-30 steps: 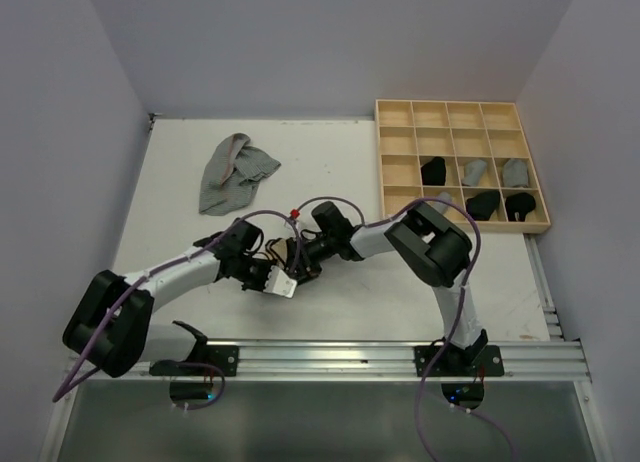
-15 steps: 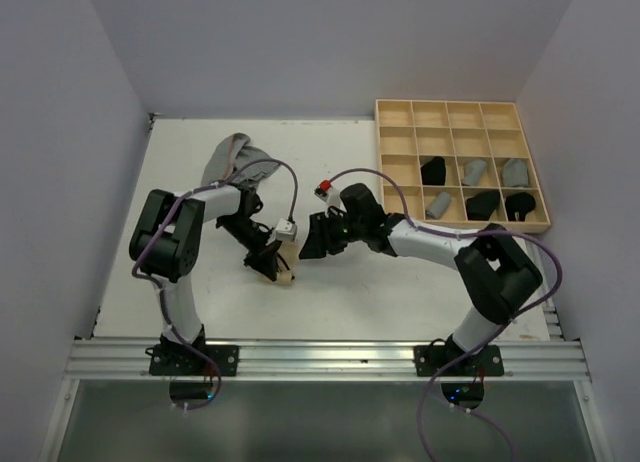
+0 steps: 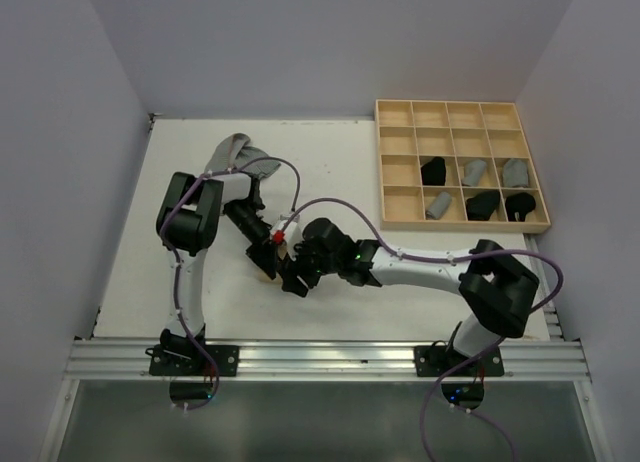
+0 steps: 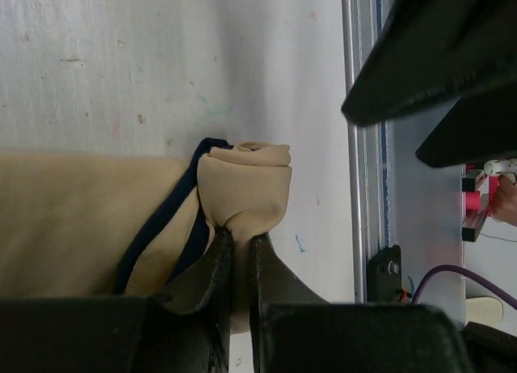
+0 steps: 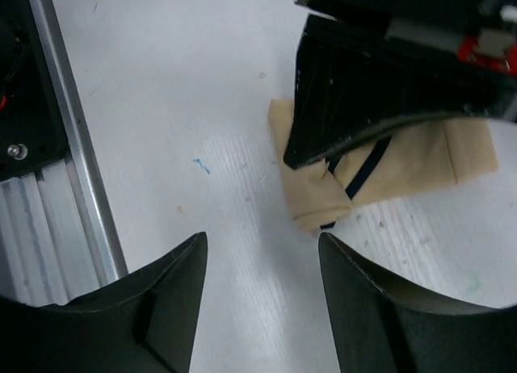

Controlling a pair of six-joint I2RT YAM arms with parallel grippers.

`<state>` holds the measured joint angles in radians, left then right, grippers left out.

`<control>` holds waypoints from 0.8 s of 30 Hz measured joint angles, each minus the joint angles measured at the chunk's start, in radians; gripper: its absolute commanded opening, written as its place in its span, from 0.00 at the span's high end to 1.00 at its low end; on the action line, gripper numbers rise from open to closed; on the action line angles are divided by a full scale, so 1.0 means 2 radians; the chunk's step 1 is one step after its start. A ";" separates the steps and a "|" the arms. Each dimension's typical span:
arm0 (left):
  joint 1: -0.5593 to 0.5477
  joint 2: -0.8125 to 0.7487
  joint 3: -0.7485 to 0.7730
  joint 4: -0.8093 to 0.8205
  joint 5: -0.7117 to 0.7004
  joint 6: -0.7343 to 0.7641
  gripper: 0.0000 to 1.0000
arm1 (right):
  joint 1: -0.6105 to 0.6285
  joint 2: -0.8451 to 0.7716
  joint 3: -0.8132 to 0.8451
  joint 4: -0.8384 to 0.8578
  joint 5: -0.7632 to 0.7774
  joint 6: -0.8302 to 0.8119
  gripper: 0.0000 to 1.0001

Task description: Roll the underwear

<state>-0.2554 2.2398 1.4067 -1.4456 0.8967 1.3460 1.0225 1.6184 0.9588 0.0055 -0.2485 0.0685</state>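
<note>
On the white bench (image 3: 420, 302), near its front middle, lies the tan underwear (image 4: 242, 187), bunched into a roll at one end (dark trim shows along the fold). The left jaws are pressed together on that rolled end, pinching the cloth. The right jaws stand spread just beside it, holding nothing.

No text, label, brand, number or sign can be read in any view.
</note>
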 measured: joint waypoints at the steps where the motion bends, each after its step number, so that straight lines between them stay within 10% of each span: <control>1: 0.000 0.002 0.002 -0.002 -0.001 0.000 0.89 | 0.010 0.008 0.007 0.005 0.011 -0.018 0.38; 14: 0.000 0.006 0.007 -0.008 -0.006 0.000 0.81 | 0.043 0.131 0.076 0.021 0.085 -0.166 0.44; 17: 0.000 0.007 0.008 -0.008 -0.006 -0.001 0.79 | 0.045 0.153 0.083 0.021 0.084 -0.172 0.57; 21: 0.001 0.008 0.010 -0.013 -0.010 -0.001 0.73 | 0.044 0.160 0.085 0.025 0.078 -0.172 1.00; 24: 0.006 0.006 0.009 -0.013 -0.010 -0.002 0.65 | 0.043 0.160 0.083 0.030 0.074 -0.162 1.00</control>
<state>-0.2440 2.2528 1.4250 -1.4708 0.8757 1.3426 1.1084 1.9381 1.1252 0.0662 -0.1013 -0.2550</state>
